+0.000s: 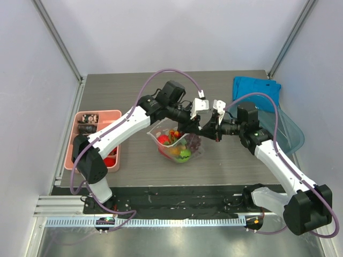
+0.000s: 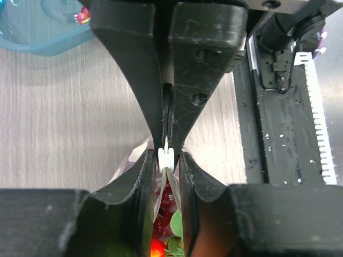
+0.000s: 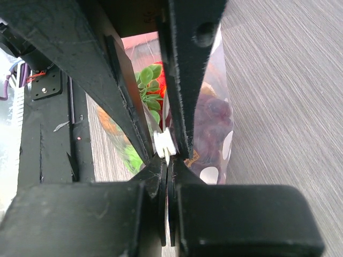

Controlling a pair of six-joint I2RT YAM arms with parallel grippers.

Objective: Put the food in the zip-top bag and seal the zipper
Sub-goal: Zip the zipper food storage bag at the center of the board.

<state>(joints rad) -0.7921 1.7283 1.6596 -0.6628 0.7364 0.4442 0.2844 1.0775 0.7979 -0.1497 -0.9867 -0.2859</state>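
Note:
The zip-top bag point(image 1: 179, 140) stands at mid-table, clear with white dots. It holds the food: a purple grape bunch point(image 1: 193, 142) and red, green and orange pieces point(image 1: 176, 150). Both grippers meet at the bag's upper right corner. My left gripper point(image 1: 194, 130) point(image 2: 166, 160) straddles the bag mouth, its tips still part open around the white zipper slider point(image 2: 166, 155). Between its fingers I see grapes point(image 2: 166, 198) and a green leaf point(image 2: 176, 222). My right gripper point(image 1: 209, 131) point(image 3: 168, 163) is shut on the bag's top edge, right beside the slider point(image 3: 165, 143). Grapes point(image 3: 211, 115) show through the dotted wall.
A pink compartment tray point(image 1: 102, 112) sits at the left with a red piece point(image 1: 111, 158) in it. A clear blue-tinted tub point(image 1: 292, 131) point(image 2: 37, 37) and a blue cloth point(image 1: 256, 88) lie at the right. The black base strip point(image 1: 177, 198) runs along the near edge.

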